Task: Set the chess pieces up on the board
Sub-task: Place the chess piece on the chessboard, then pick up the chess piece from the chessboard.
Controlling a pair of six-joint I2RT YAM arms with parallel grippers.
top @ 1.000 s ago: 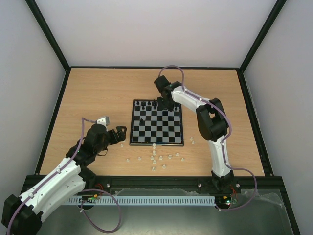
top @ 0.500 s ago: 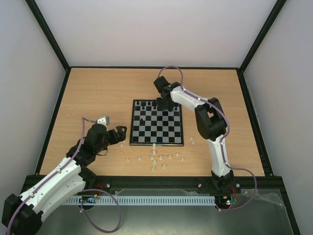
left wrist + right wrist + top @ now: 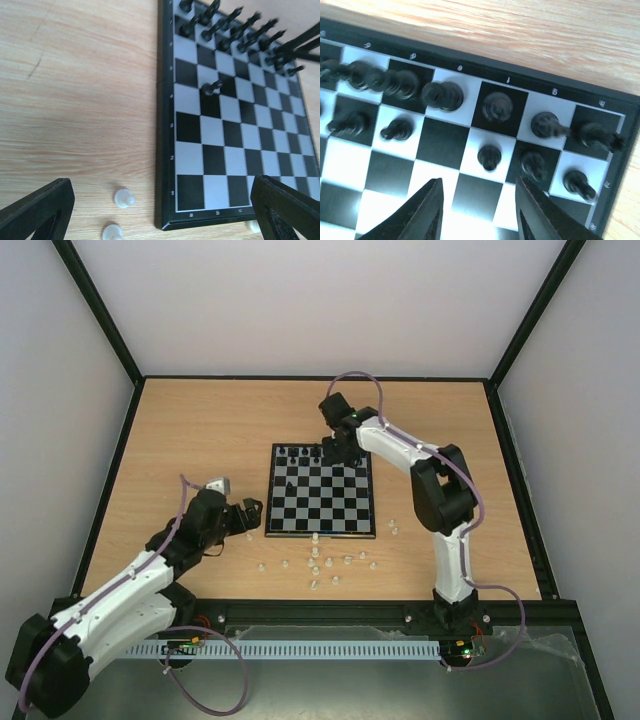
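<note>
The left pincer (image 3: 244, 512) sits low over the desk (image 3: 200, 440), just left of the near left corner of the board (image 3: 320, 502). The top view is too small to show its grip. The left wrist view does show it. The two fingers (image 3: 37, 212) stand wide apart with nothing between them, so this pincer is let go and empty. That close view also shows two white pieces (image 3: 123, 198) lying on the desk near the board's corner. Another one peeks out just off the board's near edge.

The board lies flat in the middle of the desk. From above, the black pieces (image 3: 300, 452) stand in a line along its far edge. One pawn (image 3: 212, 88) stands alone, a few squares nearer, on the left side. Only the left wrist view is close enough to show that it is a pawn. I cannot tell which square it is on. Only the top view shows the whole bunch of white pieces. They lie loose on the desk in front of the board's near edge, and a few are by its near right corner.

The right pincer (image 3: 335, 452) hangs over the far edge of the board, right of the middle, above the black pieces. The right wrist view shows its fingers apart and holding nothing. Below them, black pieces fill two rows by the board's corner. Some on the left are blurred.
</note>
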